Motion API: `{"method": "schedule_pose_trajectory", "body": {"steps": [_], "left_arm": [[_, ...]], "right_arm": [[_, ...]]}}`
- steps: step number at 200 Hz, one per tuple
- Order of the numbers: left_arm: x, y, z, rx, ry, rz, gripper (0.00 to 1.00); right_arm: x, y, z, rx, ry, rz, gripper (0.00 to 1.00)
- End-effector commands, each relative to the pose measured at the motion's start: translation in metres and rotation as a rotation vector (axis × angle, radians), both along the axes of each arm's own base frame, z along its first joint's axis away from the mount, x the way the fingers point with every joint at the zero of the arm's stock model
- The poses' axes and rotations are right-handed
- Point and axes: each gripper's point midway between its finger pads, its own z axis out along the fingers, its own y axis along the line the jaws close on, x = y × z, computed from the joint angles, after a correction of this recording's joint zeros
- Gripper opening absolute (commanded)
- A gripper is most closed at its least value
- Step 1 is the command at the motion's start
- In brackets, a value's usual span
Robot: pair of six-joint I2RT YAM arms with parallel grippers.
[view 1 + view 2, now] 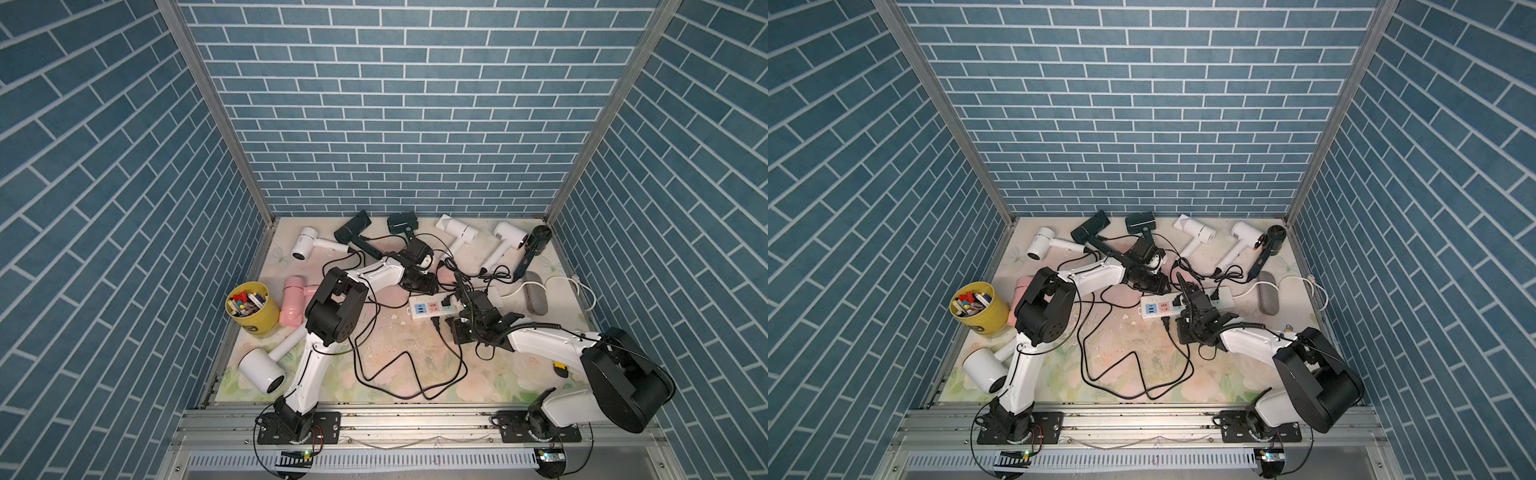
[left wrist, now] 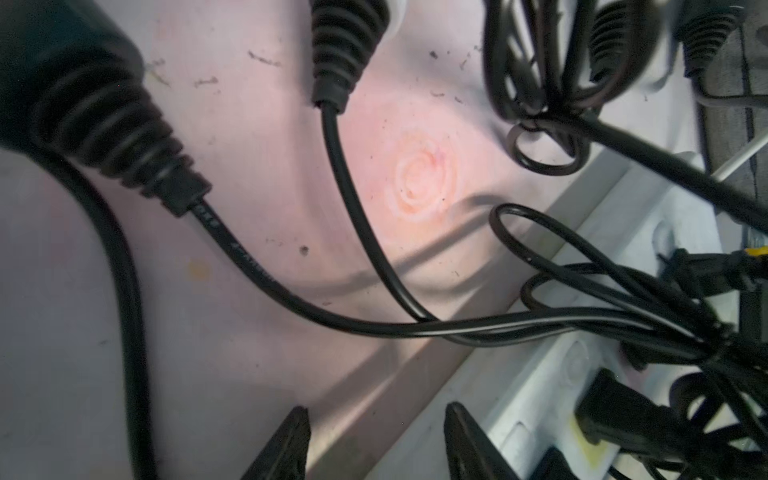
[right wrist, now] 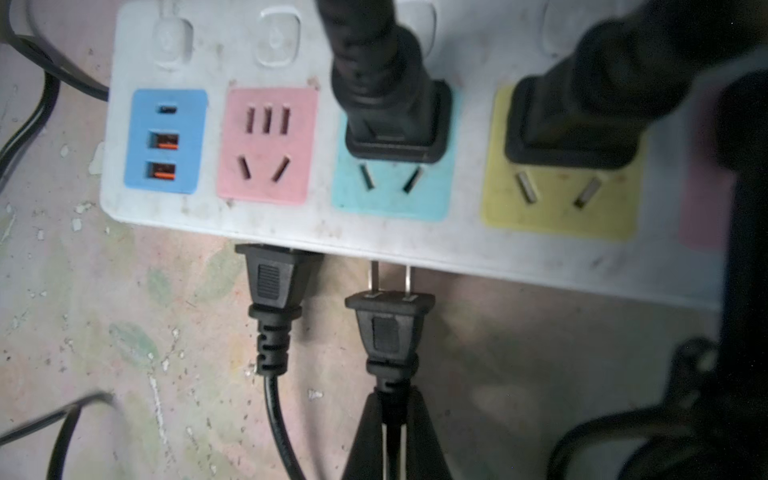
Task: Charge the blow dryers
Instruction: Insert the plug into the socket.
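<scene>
Right claw is pinching a loose plug's cord. Just ahead, the power strip is already holding several seated plugs. Left claw is gaping, empty. More blow dryers are likely waiting.

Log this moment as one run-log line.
phase: plugging in | left end effector: open, empty, over cords | right end effector: shut on plug at its cord end, prongs at power strip side | pink socket: free
</scene>
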Motion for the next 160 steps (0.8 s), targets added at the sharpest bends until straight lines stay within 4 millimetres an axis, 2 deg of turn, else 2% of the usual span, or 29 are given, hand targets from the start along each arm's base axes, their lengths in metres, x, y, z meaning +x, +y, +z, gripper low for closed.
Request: {"method": "schedule_pose_trajectory", "body": {"steps": [1, 36, 88, 160], "left_arm": [[-0.036, 0.001, -0.029, 0.042, 0.09, -0.07, 0.54], [-0.049, -0.001, -0.029, 0.027, 0.089, -0.084, 0.53], [-0.059, -0.005, -0.033, 0.026, 0.087, -0.111, 0.51], [-0.069, -0.009, -0.037, 0.028, 0.089, -0.134, 0.49]], "right_arm": [[0.027, 0.002, 0.016, 0.035, -0.074, -0.089, 0.0], [0.033, 0.002, 0.023, 0.061, -0.089, -0.112, 0.0], [0.038, 0.003, 0.038, 0.107, -0.116, -0.126, 0.0], [0.045, 0.005, 0.045, 0.143, -0.127, -0.133, 0.0]]}}
